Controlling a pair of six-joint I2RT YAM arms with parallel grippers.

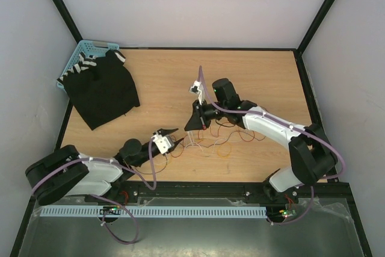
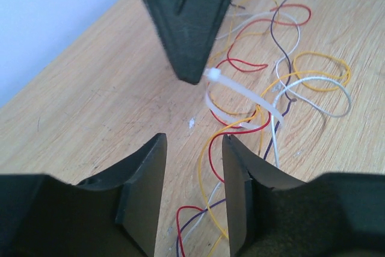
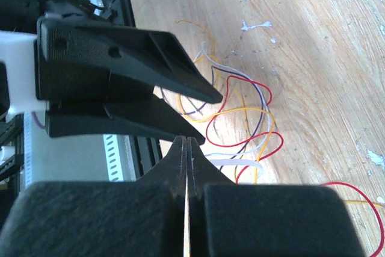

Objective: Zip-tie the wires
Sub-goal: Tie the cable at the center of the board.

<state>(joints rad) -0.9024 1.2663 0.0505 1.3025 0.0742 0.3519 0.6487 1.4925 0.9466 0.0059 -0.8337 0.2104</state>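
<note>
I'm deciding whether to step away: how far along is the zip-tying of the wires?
Done: a white zip tie appears looped round part of the wires. In hand: the shut right gripper pinches the tie's end; the left gripper stands open, empty. Left: cinching tight, since most strands sprawl loose on the table.

So the thin curly wires [image 1: 212, 141] in red, orange-yellow, white and dark brown are just a loose tangle of loops lying flat on the wooden tabletop [image 1: 162, 76], around the middle, a bit toward the near edge. A translucent white plastic zip tie [image 2: 240, 95] curves loosely across the strands where they bunch up.
</note>
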